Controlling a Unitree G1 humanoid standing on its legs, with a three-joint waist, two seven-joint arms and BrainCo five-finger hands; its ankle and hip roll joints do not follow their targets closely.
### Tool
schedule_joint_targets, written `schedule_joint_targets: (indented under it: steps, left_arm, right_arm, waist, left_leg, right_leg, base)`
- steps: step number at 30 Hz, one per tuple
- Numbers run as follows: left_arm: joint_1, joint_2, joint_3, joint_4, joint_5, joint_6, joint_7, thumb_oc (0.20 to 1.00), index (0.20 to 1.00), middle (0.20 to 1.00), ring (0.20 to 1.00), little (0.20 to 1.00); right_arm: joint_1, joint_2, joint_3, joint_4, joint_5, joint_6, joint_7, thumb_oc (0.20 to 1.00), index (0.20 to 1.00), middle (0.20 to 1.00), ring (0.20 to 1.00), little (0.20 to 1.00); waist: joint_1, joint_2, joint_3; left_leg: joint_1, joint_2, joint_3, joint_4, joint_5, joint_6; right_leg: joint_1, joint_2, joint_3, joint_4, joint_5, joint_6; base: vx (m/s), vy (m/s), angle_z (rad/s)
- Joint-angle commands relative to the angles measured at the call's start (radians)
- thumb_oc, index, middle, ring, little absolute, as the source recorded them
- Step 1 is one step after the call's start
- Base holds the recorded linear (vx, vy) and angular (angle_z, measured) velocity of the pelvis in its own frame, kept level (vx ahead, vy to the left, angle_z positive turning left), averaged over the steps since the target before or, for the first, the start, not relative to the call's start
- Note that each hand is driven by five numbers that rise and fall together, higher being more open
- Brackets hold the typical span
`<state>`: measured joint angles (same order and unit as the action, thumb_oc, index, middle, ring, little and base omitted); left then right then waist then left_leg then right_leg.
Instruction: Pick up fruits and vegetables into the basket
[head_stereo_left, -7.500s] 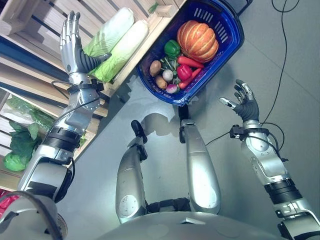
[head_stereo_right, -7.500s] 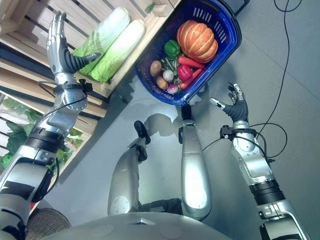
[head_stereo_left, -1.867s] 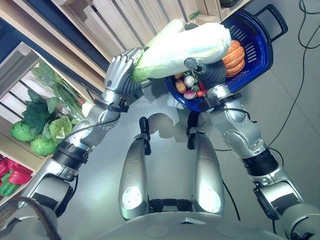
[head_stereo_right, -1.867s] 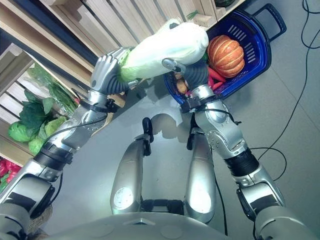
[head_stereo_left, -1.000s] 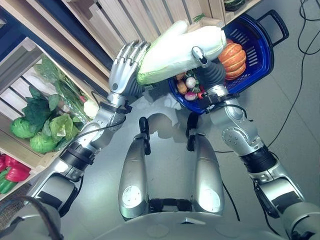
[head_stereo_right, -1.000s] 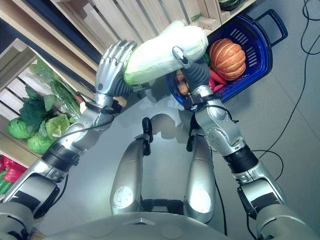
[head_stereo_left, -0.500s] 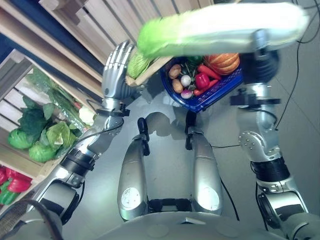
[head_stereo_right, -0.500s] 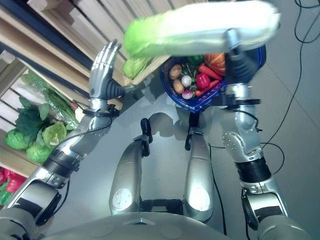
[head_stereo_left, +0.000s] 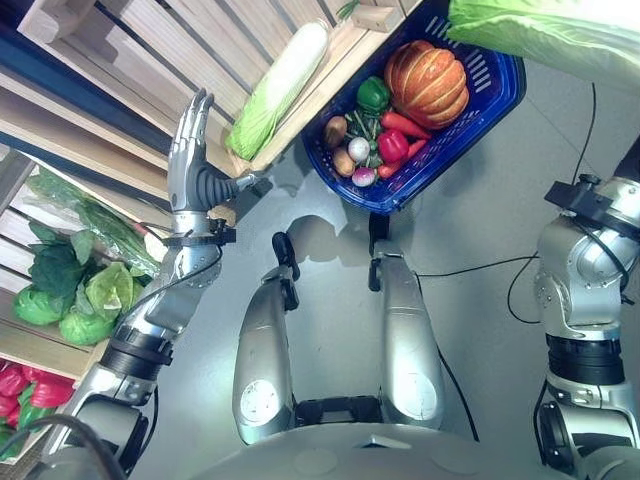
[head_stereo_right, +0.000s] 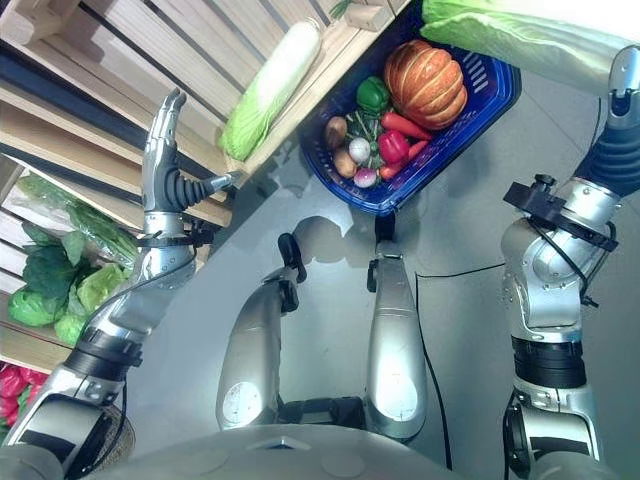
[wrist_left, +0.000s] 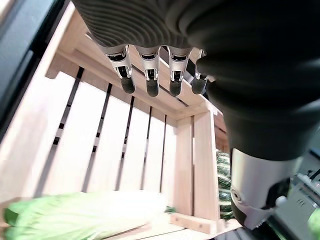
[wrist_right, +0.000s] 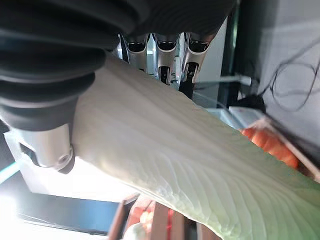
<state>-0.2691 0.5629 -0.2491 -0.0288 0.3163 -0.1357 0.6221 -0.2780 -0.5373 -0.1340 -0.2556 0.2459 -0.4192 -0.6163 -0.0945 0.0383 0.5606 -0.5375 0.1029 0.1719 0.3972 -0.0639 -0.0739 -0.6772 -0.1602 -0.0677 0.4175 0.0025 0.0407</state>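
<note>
Pale green napa cabbage (head_stereo_right: 520, 35) is what I have in the right hand (wrist_right: 55, 90), lifted high at about one o'clock in the head views, its leafy end reaching over the far rim of the blue basket (head_stereo_left: 505, 85). I judge this to be the carry step: the cabbage is off the shelf and not yet in the basket.

Already in the basket are a pumpkin (head_stereo_left: 428, 82), a green bell pepper (head_stereo_left: 373, 93), a red pepper (head_stereo_left: 392, 146), a carrot (head_stereo_left: 408, 124), a potato (head_stereo_left: 335, 130) and small radish-like bulbs (head_stereo_left: 359, 150). It is crowded, so next I would lower the cabbage lengthwise across the smaller vegetables beside the pumpkin and release only once it rests there, or it may roll over the rim.

My left hand (head_stereo_left: 190, 160) is held up at ten o'clock with straight fingers, holding nothing, near the wooden crate (head_stereo_left: 330, 55) where a second napa cabbage (head_stereo_left: 280, 88) lies.

From the head I see little of the right hand's grasp. The right wrist view supplies it: the thumb curls round one side of the cabbage and the fingers (wrist_right: 165, 62) close over the other. The left wrist view shows the empty fingertips (wrist_left: 150, 82) before the crate slats, with the second cabbage low in the crate.
</note>
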Motion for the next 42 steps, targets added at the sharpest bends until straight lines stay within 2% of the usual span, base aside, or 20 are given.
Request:
schedule_joint_targets:
  steps: [1,7,11,15,16,17,19,20,21,22,23,28,35,36,37,39,42]
  left_arm:
    - [0.005,0.009,0.06,-0.113,-0.036,-0.05,0.017,1.0,1.0,1.0,1.0,1.0]
    - [-0.074,0.011,0.055,-0.123,-0.076,-0.041,0.025,1.0,1.0,1.0,1.0,1.0]
    - [-0.136,0.013,0.047,-0.115,-0.098,-0.032,0.03,1.0,1.0,1.0,1.0,1.0]
    - [-0.216,0.008,0.027,-0.099,-0.117,-0.016,0.048,1.0,1.0,1.0,1.0,1.0]
    - [-0.256,0.01,0.018,-0.085,-0.122,-0.007,0.052,1.0,1.0,1.0,1.0,1.0]
    - [-0.275,0.013,0.009,-0.074,-0.13,-0.004,0.055,1.0,1.0,1.0,1.0,1.0]
    - [-0.298,0.016,-0.003,-0.061,-0.133,0.002,0.063,1.0,1.0,1.0,1.0,1.0]
    - [-0.306,0.017,-0.004,-0.059,-0.132,0.003,0.064,1.0,1.0,1.0,1.0,1.0]
    - [-0.331,0.018,-0.014,-0.053,-0.142,0.017,0.06,1.0,1.0,1.0,1.0,1.0]
    - [-0.356,0.025,-0.021,-0.042,-0.15,0.02,0.059,1.0,1.0,1.0,1.0,1.0]
    - [-0.361,0.026,-0.025,-0.037,-0.153,0.02,0.06,1.0,1.0,1.0,1.0,1.0]
    - [-0.43,0.035,-0.064,0.001,-0.172,0.035,0.066,1.0,1.0,1.0,1.0,1.0]
    - [-0.526,0.05,-0.122,0.056,-0.191,0.07,0.058,1.0,1.0,1.0,1.0,1.0]
    - [-0.538,0.052,-0.129,0.06,-0.187,0.078,0.051,1.0,1.0,1.0,1.0,1.0]
    - [-0.554,0.054,-0.139,0.065,-0.186,0.085,0.046,1.0,1.0,1.0,1.0,1.0]
    - [-0.579,0.06,-0.151,0.071,-0.187,0.095,0.03,1.0,1.0,1.0,1.0,1.0]
    - [-0.615,0.076,-0.175,0.082,-0.202,0.128,0.007,1.0,1.0,1.0,1.0,1.0]
  right_arm:
    - [-0.018,-0.059,-0.044,-0.046,-0.038,0.019,-0.03,0.2,0.2,0.2,0.2,0.2]
    - [-0.082,-0.073,0.055,0.091,-0.118,0.164,-0.056,0.2,0.2,0.2,0.2,0.2]
    - [-0.133,-0.073,0.104,0.182,-0.108,0.209,-0.052,0.2,0.2,0.2,0.2,0.2]
    - [-0.201,-0.069,0.154,0.298,-0.021,0.253,0.003,0.2,0.2,0.2,0.2,0.2]
    - [-0.24,-0.068,0.18,0.361,0.034,0.283,0.04,0.2,0.2,0.2,0.2,0.2]
    - [-0.253,-0.064,0.194,0.401,0.06,0.29,0.061,0.2,0.2,0.2,0.2,0.2]
    - [-0.273,-0.062,0.207,0.446,0.085,0.299,0.078,0.2,0.2,0.2,0.2,0.2]
    - [-0.281,-0.064,0.208,0.454,0.096,0.304,0.083,0.2,0.2,0.2,0.2,0.2]
    - [-0.294,-0.057,0.221,0.506,0.118,0.316,0.092,0.2,0.2,0.2,0.2,0.2]
    - [-0.321,-0.059,0.234,0.561,0.139,0.319,0.098,0.2,0.2,0.2,0.2,0.2]
    - [-0.325,-0.059,0.239,0.581,0.143,0.318,0.101,0.2,0.2,0.2,0.2,0.2]
    - [-0.4,-0.069,0.285,0.752,0.177,0.315,0.134,0.2,0.2,0.2,0.2,0.2]
    - [-0.491,-0.064,0.316,0.953,0.362,0.328,0.216,0.2,0.2,0.2,0.2,0.2]
    - [-0.5,-0.063,0.321,0.975,0.383,0.345,0.228,0.501,0.501,0.501,0.501,0.501]
    - [-0.516,-0.063,0.329,1.008,0.394,0.37,0.239,1.0,1.0,1.0,1.0,1.0]
    - [-0.542,-0.073,0.346,1.047,0.4,0.402,0.238,1.0,1.0,1.0,1.0,1.0]
    - [-0.576,-0.091,0.38,1.064,0.4,0.381,0.259,1.0,1.0,1.0,1.0,1.0]
  waist:
    - [-0.011,0.027,-0.041]
    - [0.003,0.04,-0.041]
    - [0.009,0.049,-0.041]
    - [0.016,0.065,-0.041]
    - [0.02,0.073,-0.041]
    - [0.022,0.078,-0.041]
    - [0.023,0.081,-0.041]
    - [0.024,0.082,-0.041]
    - [0.027,0.088,-0.041]
    - [0.03,0.092,-0.041]
    - [0.03,0.093,-0.041]
    - [0.036,0.109,-0.041]
    - [0.042,0.129,-0.041]
    - [0.043,0.131,-0.041]
    - [0.044,0.132,-0.041]
    - [0.046,0.133,-0.041]
    - [0.046,0.132,-0.041]
  left_leg:
    - [-0.065,-0.036,0.025,-0.003,-0.012,0.031]
    - [-0.096,-0.043,0.018,0.003,-0.003,0.03]
    - [-0.112,-0.047,0.015,0.004,0.002,0.03]
    - [-0.132,-0.052,0.01,0.009,0.007,0.028]
    - [-0.141,-0.052,0.009,0.011,0.009,0.029]
    - [-0.128,-0.054,-0.002,0.02,-0.016,0.02]
    - [-0.134,-0.054,-0.004,0.026,-0.016,0.019]
    - [-0.152,-0.052,0.007,0.022,0.007,0.026]
    - [-0.14,-0.055,-0.006,0.031,-0.015,0.019]
    - [-0.162,-0.053,0.004,0.029,0.007,0.026]
    - [-0.148,-0.056,-0.008,0.036,-0.016,0.019]
    - [-0.162,-0.055,-0.012,0.045,-0.02,0.02]
    - [-0.186,-0.059,-0.017,0.056,-0.019,0.02]
    - [-0.187,-0.059,-0.017,0.056,-0.019,0.02]
    - [-0.189,-0.059,-0.018,0.058,-0.019,0.02]
    - [-0.195,-0.058,-0.018,0.06,-0.019,0.02]
    - [-0.201,-0.055,-0.021,0.058,-0.016,0.02]
  right_leg:
    - [0.004,0.014,-0.066,0.05,-0.099,0.042]
    - [-0.03,0.013,-0.073,0.075,-0.106,0.04]
    - [-0.052,0.011,-0.075,0.092,-0.111,0.036]
    - [-0.082,0.008,-0.076,0.121,-0.121,0.032]
    - [-0.097,0.007,-0.075,0.134,-0.125,0.029]
    - [-0.089,0.007,-0.064,0.153,-0.155,0.036]
    - [-0.097,0.007,-0.062,0.164,-0.159,0.034]
    - [-0.115,0.004,-0.073,0.159,-0.136,0.025]
    - [-0.107,0.006,-0.062,0.176,-0.162,0.03]
    - [-0.132,0.002,-0.071,0.177,-0.143,0.02]
    - [-0.12,0.005,-0.06,0.187,-0.167,0.028]
    - [-0.142,0.003,-0.056,0.208,-0.179,0.024]
    - [-0.179,0.006,-0.047,0.235,-0.19,0.014]
    - [-0.18,0.006,-0.047,0.236,-0.191,0.014]
    - [-0.182,0.006,-0.046,0.236,-0.19,0.013]
    - [-0.188,0.006,-0.047,0.236,-0.189,0.011]
    - [-0.194,0.008,-0.047,0.233,-0.187,0.011]
  base:
    - [-0.02,-0.049,-0.02]
    - [-0.01,-0.043,0.02]
    - [0.0,-0.033,0.05]
    - [0.01,-0.015,0.11]
    - [0.09,-0.004,0.07]
    - [0.07,-0.001,0.04]
    - [0.02,-0.005,0.08]
    - [0.03,-0.015,0.11]
    - [-0.05,-0.023,0.08]
    - [0.08,-0.018,0.08]
    - [0.02,-0.015,0.07]
    - [0.02,-0.004,0.02]
    - [0.0,0.0,0.0]
    - [0.0,0.0,0.0]
    - [0.0,0.0,0.0]
    - [0.0,-0.036,0.02]
    - [-0.01,-0.042,0.01]
